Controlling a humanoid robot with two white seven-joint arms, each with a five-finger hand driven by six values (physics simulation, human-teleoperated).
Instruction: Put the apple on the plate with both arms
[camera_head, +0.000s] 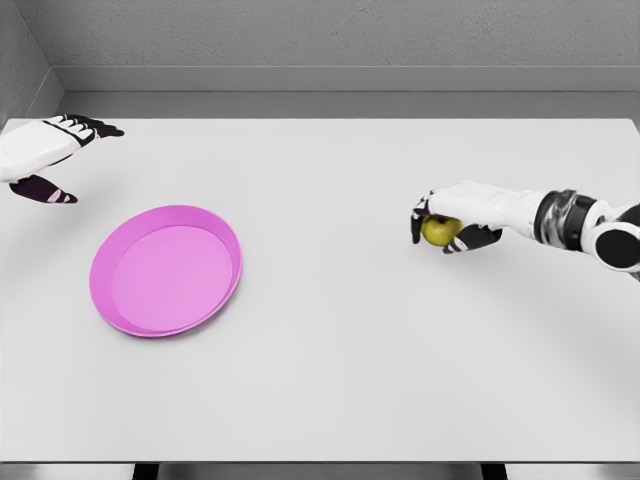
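Observation:
A yellow-green apple (438, 231) sits at the right of the white table, and my right hand (447, 222) is curled around it from above and the right. The pink plate (120, 258) lies flat at the left of the table with nothing on it, well apart from the apple. My left hand (60, 160) hovers at the far left edge, above and behind the plate, fingers spread and holding nothing.
The white table (330, 380) spans the whole view, its front edge at the bottom. A grey wall runs behind its far edge.

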